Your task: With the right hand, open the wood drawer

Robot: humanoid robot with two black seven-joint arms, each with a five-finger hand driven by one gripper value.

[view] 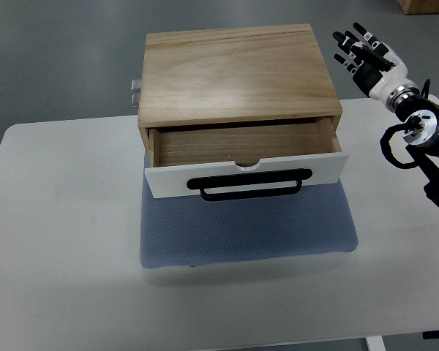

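Drawer (245,157) sits partly pulled out of its wooden box (238,73), centred on a blue mat (241,230). You'd likely find it light and stiff; take it by the black handle (250,184). Your right hand (366,53) hangs well off to the right, fingers spread, holding nothing. White table (58,241), grey floor behind.

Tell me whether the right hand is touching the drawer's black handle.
Apart. The top view shows the right hand raised beside the box's far right corner, well clear of the black handle.
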